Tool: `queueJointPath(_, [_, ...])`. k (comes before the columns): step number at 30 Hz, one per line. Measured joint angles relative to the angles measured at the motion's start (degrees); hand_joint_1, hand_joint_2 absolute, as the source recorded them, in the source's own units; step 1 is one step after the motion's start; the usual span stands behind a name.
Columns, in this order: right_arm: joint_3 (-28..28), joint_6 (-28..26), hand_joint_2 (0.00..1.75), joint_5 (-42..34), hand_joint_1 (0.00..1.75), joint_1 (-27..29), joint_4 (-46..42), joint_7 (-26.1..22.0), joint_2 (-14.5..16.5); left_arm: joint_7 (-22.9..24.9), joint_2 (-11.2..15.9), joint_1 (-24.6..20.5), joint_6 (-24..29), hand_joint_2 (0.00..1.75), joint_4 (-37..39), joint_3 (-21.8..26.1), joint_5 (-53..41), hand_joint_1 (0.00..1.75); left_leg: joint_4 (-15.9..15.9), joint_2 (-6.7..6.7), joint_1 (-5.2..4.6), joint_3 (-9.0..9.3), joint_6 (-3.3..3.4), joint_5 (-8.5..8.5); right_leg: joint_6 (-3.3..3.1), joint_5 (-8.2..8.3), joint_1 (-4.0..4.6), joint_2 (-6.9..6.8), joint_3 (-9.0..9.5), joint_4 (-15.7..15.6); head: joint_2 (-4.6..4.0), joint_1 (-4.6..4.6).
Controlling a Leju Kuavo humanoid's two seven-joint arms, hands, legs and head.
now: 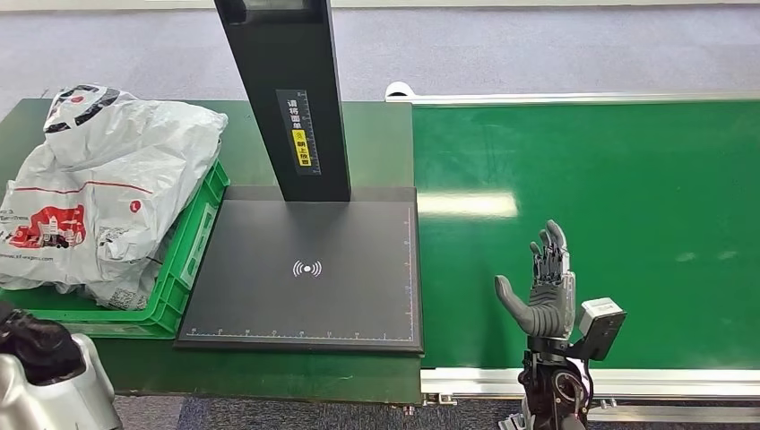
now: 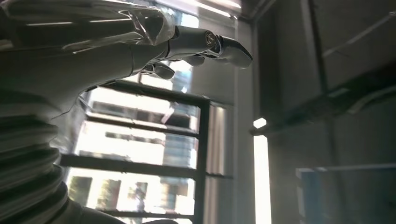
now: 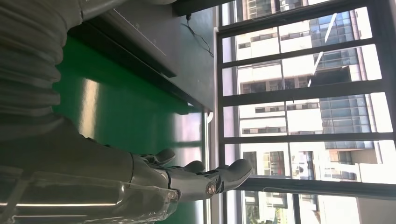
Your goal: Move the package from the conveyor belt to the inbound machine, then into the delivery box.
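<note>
Several white plastic packages (image 1: 107,188) with red and black print are piled in the green delivery box (image 1: 193,260) at the left. The inbound machine's black scan plate (image 1: 305,269) lies in the middle, with its dark column (image 1: 287,98) rising at the back. The green conveyor belt (image 1: 627,206) stretches to the right. My right hand (image 1: 547,287) (image 3: 154,182) stands upright over the belt's near edge, fingers straight and apart, holding nothing. My left arm shows at the near left corner, its hand raised out of the head view, fingers extended with nothing in them.
The belt's metal side rail (image 1: 627,381) runs along the near edge by my right wrist. A dark green table top (image 1: 376,143) carries the box and the machine. Grey floor (image 1: 538,45) lies beyond. Both wrist views look toward bright windows (image 3: 303,107).
</note>
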Motion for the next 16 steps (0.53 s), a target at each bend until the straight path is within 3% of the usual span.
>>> queueJointPath(2, [0.0,0.0,1.75,-0.5,0.00,0.0,0.2,0.0,0.0,0.0,-1.2,3.6,-4.4,1.75,-4.7,-5.4,-3.0,0.00,0.0,-0.05,-0.01,0.01,0.00,0.00,0.03,-0.02,-0.02,-0.03,0.02,0.0,0.00,-0.01])
queueJointPath(4, [0.2,0.4,1.75,-0.8,0.00,-0.2,0.5,0.0,0.0,0.0,-1.6,6.9,-12.1,1.75,-7.0,-13.3,-5.9,0.00,0.0,-0.14,-0.04,0.00,0.01,-0.01,0.08,-0.05,-0.05,-0.08,0.07,0.0,0.00,0.02])
queueJointPath(7, [1.0,1.1,1.75,-1.0,0.00,-0.8,1.8,0.0,0.2,0.1,-1.1,10.0,-26.0,1.75,-3.9,-24.3,-6.4,0.00,0.0,-0.13,-0.10,0.04,0.05,-0.03,0.10,-0.04,-0.12,-0.07,0.11,0.0,0.00,-0.01])
queueJointPath(9, [1.6,1.2,1.75,-1.1,0.00,-1.6,3.2,0.0,0.4,0.2,-0.8,11.0,-31.9,1.75,1.1,-30.3,-6.7,0.00,0.0,-0.12,-0.11,0.05,0.06,-0.02,0.11,-0.02,-0.12,-0.06,0.13,0.0,0.00,-0.02])
queueJointPath(12, [2.2,1.1,1.75,-1.2,0.00,-2.5,5.1,0.0,0.7,0.3,-0.6,11.4,-34.3,1.75,8.1,-35.9,-6.1,0.00,0.0,-0.16,-0.10,0.07,0.06,-0.02,0.10,-0.01,-0.12,-0.07,0.14,0.0,0.00,-0.01])
queueJointPath(16, [3.2,1.3,1.75,-0.9,0.00,-3.9,7.8,0.0,0.9,0.3,-0.8,10.1,-36.2,1.75,21.9,-37.0,-1.8,0.00,0.0,-0.10,-0.09,0.08,0.05,-0.01,0.10,-0.01,-0.10,-0.04,0.14,0.0,0.00,-0.02])
